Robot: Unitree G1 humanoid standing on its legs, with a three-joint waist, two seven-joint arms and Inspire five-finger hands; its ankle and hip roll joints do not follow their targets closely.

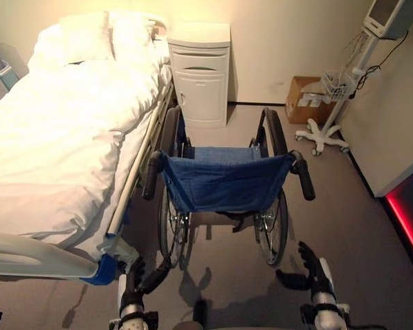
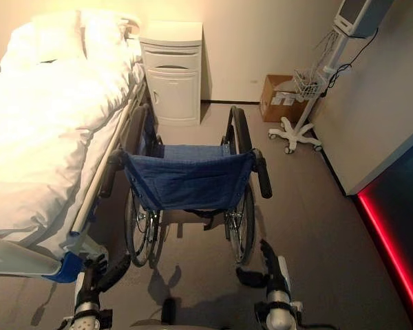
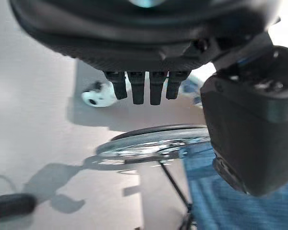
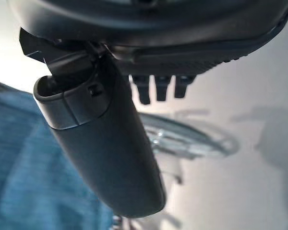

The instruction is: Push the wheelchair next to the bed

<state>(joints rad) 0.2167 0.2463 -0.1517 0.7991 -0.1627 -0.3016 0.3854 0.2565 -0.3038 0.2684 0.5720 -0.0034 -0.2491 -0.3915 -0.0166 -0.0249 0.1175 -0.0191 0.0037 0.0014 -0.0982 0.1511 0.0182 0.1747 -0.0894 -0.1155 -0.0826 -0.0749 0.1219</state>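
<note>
The folding wheelchair with a blue fabric back and black push handles (image 1: 224,180) is standing on the grey floor (image 1: 330,227), its back facing the robot and its left wheel sitting just beside the side rail of the white-sheeted hospital bed (image 1: 62,137). The bed is running along the left of the room, carrying a rumpled white duvet and pillows at its far end, with a blue corner piece showing at its near end. A white bedside cabinet with a rounded door (image 1: 201,72) is standing against the cream back wall, next to the head of the bed and beyond the wheelchair. Farther right, a brown cardboard box (image 1: 304,98) is resting on the floor by the wall, and a white wheeled monitor stand with a wire basket (image 1: 344,86) is standing near it. A red light strip (image 1: 407,223) is glowing along the base of the right wall.

The left hand (image 1: 134,285) and the right hand (image 1: 311,269) are hovering low behind the wheelchair — both apart from its handles, fingers relaxed and spread, holding nothing.
</note>
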